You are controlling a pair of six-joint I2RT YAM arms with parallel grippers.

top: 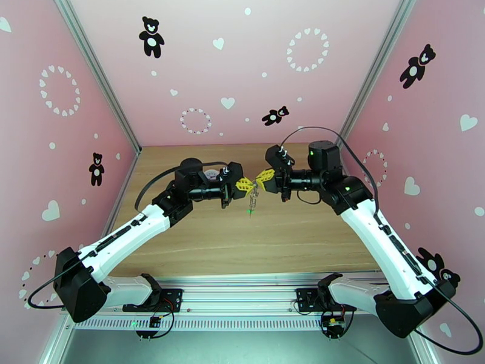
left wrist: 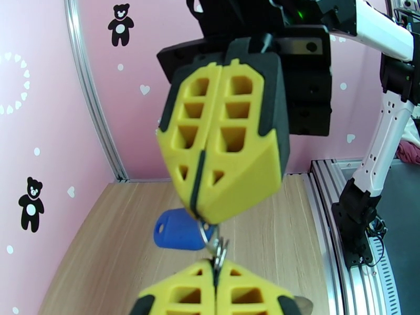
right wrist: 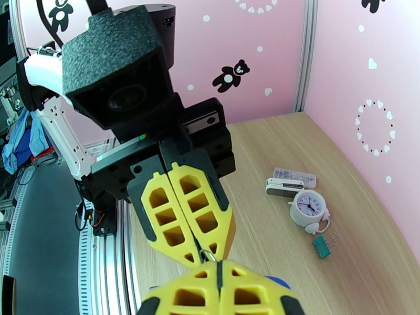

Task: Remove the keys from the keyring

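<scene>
Zero keys off — blue key (left wrist: pixel 177 234), green key (top: pixel 250 210) hang from the keyring (left wrist: pixel 217 248); left gripper (top: pixel 247 187), right gripper (top: pixel 265 175) both pinched tight onto it.

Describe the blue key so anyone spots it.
Above the wooden table, the left gripper and right gripper meet tip to tip on the keyring. The blue key hangs from its metal rings. Its blue head separates it from the green key.
</scene>
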